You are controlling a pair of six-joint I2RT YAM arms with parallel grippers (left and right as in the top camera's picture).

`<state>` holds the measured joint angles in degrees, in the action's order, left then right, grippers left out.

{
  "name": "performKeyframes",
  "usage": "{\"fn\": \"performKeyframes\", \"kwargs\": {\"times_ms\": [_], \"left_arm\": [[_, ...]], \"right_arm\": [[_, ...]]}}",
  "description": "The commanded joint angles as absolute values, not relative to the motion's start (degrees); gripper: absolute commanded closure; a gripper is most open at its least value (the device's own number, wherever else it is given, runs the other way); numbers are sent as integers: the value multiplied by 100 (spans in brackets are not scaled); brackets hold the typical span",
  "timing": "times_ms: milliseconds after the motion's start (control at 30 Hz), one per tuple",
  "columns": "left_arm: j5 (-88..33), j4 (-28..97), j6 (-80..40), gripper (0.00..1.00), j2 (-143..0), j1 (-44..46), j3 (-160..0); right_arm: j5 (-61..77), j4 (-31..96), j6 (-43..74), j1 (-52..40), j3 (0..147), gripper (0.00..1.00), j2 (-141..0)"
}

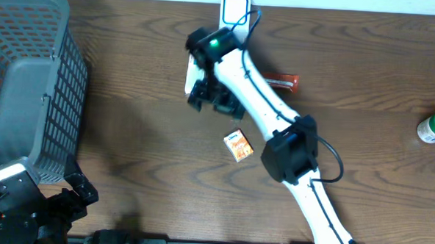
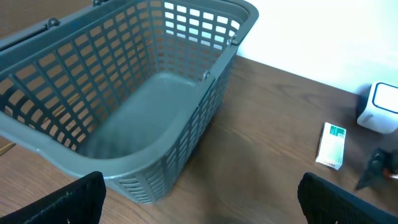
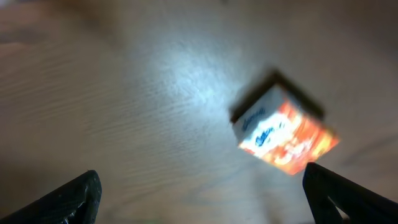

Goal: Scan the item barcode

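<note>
With the right fingers spread wide and empty, like the left fingers, we should centre them over the orange box before closing squarely.

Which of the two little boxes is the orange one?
The orange-and-white box, the one farther from the white scanner. The other box, close to the scanner, is white with a green mark.
</note>
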<state>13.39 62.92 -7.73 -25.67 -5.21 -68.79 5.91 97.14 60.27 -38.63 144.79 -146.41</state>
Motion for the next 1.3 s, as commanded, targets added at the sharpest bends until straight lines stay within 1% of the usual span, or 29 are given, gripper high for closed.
{"fn": "performKeyframes", "kwargs": {"times_ms": [0,200,400,467,600,767,900,1167,1233,1267], "left_arm": [[1304,6298,-819,0,-2580,-541,-6845],[1304,6298,-819,0,-2580,-541,-6845],[1304,6298,-819,0,-2580,-541,-6845],[1306,6298,-819,0,-2580,-541,-6845],[1304,6298,-819,0,-2580,-541,-6845],[1304,6298,-819,0,-2580,-541,-6847],[1306,6298,-819,0,-2580,-541,-6845],[1306,6298,-819,0,-2580,-541,-6847],[1306,6298,-819,0,-2580,-541,-6845],[1304,6298,-819,0,-2580,-541,-6845]], "right_arm": [[329,9734,7330,-4062,13996,1,-14636],[-19,9736,7367,-4327,13209,1,-14479],[-296,9736,7454,-4528,13144,1,-14149],[-598,9736,7627,-4550,13139,1,-14033],[-705,9736,8138,-4536,13004,1,-13906],[-716,9736,8917,-4523,12296,1,-13885],[-718,9736,9196,-4521,11828,1,-13885],[-1111,9546,9358,-4569,11821,1,-13830],[-1122,9391,9177,-4567,11821,1,-13830],[-1144,9227,8862,-4556,11821,1,-13830]]}}
